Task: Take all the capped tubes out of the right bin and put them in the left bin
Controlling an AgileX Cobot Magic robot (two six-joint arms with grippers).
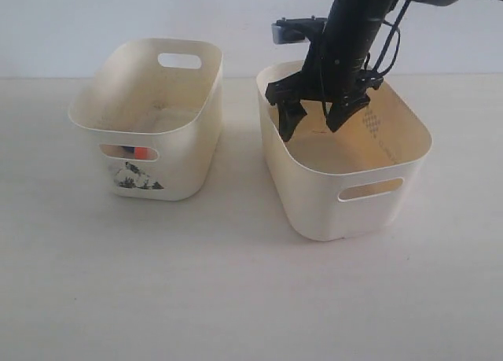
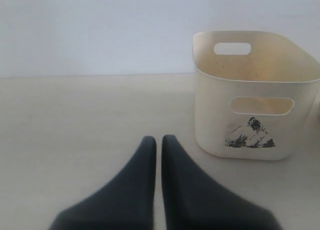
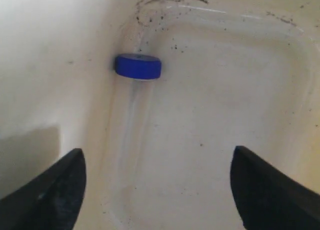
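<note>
The wider right bin (image 1: 314,196) stands on the right, and my right gripper (image 1: 314,116) hangs open just inside its top. In the right wrist view, a dark blue capped tube (image 3: 138,67) lies on the bin floor (image 3: 215,104) against one wall, its clear body pointing back towards the open right gripper (image 3: 156,152), which holds nothing. The narrower left bin (image 1: 185,141) carries the black-and-white sticker (image 1: 135,177). An orange-red cap (image 1: 140,152) shows through its front slot. My left gripper (image 2: 158,138) is shut and empty, well above the table beside the left bin (image 2: 210,115).
A diamond of small dots (image 1: 371,123) marks the right bin's inner wall. Dark specks dirty the right bin's floor. The pale tabletop (image 1: 236,298) runs in front of both bins, with a gap between them.
</note>
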